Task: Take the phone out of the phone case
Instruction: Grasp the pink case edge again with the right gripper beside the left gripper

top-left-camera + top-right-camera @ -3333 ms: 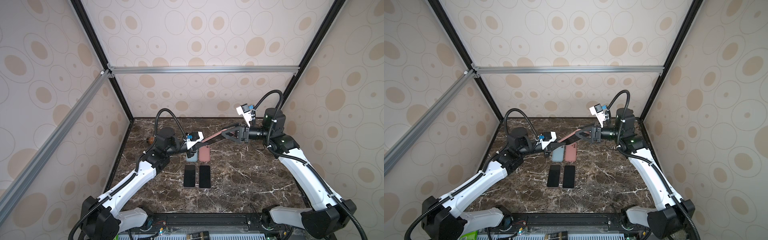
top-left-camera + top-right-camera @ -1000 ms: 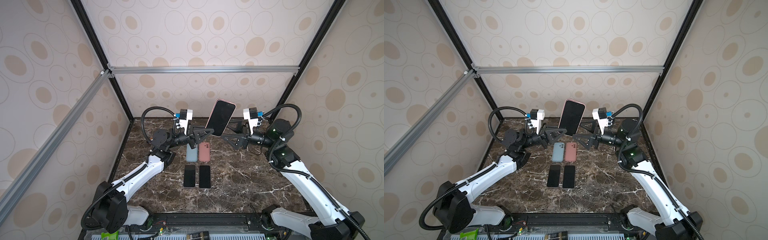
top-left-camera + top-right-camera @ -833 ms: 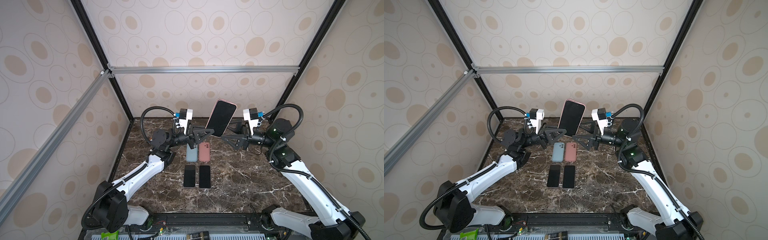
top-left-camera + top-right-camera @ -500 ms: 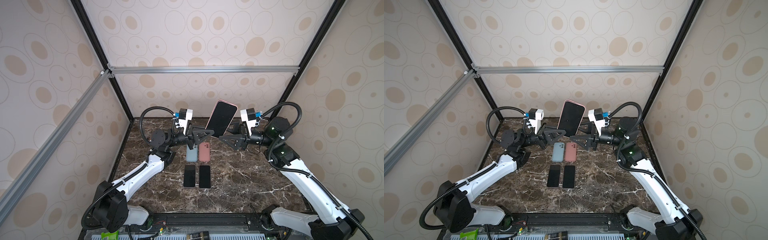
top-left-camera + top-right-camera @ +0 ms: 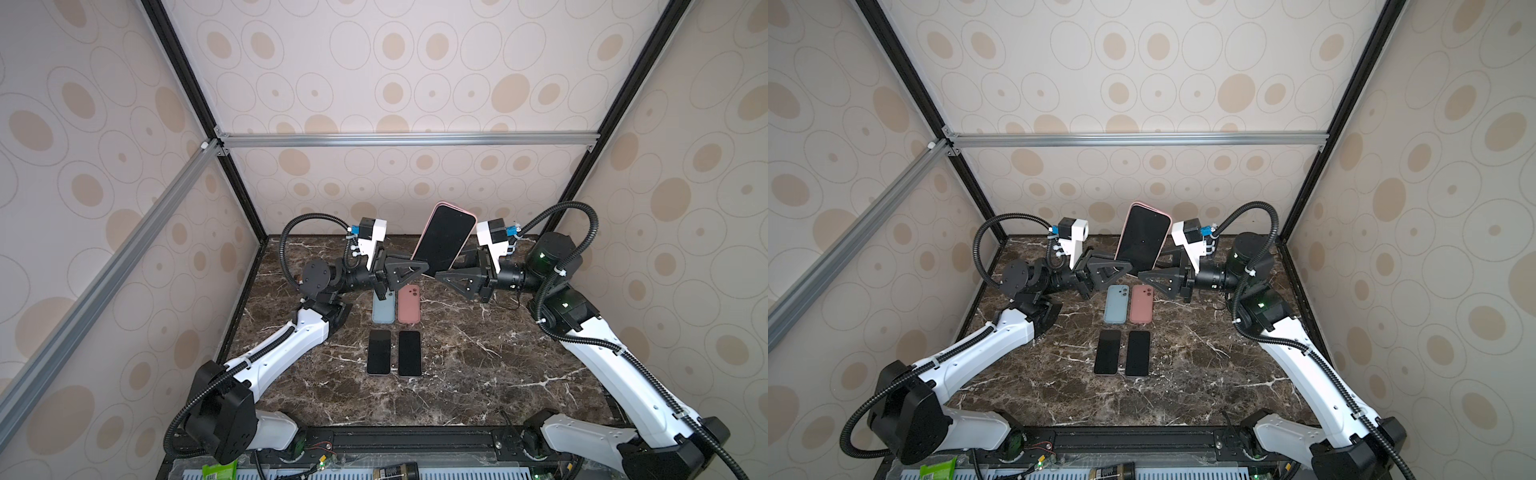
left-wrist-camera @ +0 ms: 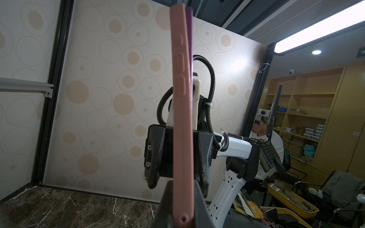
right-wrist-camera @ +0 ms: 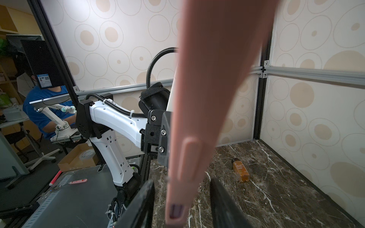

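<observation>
The left gripper (image 5: 422, 272) is clenching the pink-cased phone (image 5: 444, 239) by its lower edge, holding it upright above the marble table (image 5: 478, 353); the right gripper (image 7: 182, 203) is straddling the opposite edge, jaws apart, not gripping.

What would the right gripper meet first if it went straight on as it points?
The pink-cased phone: it stands between the open jaws of the right gripper, apparently untouched. Just behind comes the left gripper, shut on its lower end; depth unclear.

In the right wrist view the pink phone case (image 7: 207, 98) is blurred and cropped. In a top view the left hand (image 5: 422, 272) hides the far end of the blue case (image 5: 383, 313).
</observation>
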`<state>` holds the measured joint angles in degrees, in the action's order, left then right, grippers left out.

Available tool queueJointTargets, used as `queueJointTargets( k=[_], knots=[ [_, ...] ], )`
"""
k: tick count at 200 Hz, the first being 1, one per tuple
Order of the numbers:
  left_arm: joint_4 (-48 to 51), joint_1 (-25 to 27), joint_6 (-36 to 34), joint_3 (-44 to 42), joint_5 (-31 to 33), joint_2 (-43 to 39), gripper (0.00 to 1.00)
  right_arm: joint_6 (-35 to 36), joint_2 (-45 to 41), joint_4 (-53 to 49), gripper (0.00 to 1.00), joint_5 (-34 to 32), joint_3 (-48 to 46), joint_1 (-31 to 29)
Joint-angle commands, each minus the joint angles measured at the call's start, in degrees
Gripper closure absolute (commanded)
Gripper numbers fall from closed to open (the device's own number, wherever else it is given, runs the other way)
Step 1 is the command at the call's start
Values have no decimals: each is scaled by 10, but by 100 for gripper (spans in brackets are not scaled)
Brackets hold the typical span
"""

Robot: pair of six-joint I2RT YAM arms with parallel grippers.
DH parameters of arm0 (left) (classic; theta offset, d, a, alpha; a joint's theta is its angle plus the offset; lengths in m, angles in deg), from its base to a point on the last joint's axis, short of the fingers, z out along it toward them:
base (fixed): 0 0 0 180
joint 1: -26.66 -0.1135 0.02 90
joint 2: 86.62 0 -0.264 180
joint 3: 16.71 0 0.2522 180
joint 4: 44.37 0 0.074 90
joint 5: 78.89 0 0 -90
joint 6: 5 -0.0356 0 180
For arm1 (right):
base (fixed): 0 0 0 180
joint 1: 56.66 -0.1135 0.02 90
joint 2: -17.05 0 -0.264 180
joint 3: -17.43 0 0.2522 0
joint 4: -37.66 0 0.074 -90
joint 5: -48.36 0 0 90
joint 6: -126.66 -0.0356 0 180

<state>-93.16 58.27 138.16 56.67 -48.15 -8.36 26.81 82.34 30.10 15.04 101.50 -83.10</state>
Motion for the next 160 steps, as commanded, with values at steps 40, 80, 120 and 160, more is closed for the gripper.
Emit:
queueJointTargets(
  k=[40, 80, 120, 160],
  knots=[
    [-24, 4, -2, 32, -11, -3, 100, 22, 0, -28, 61, -10, 24, -10],
    [-15, 7, -9, 32, -13, -2, 100, 27, 0, -37, 71, -10, 28, -11],
    [-12, 7, -10, 35, -13, 0, 100, 16, -4, -25, 78, -13, 22, -11],
    [1, 7, -25, 33, -12, -3, 100, 14, -13, -27, 90, -17, 19, -12]
  ],
)
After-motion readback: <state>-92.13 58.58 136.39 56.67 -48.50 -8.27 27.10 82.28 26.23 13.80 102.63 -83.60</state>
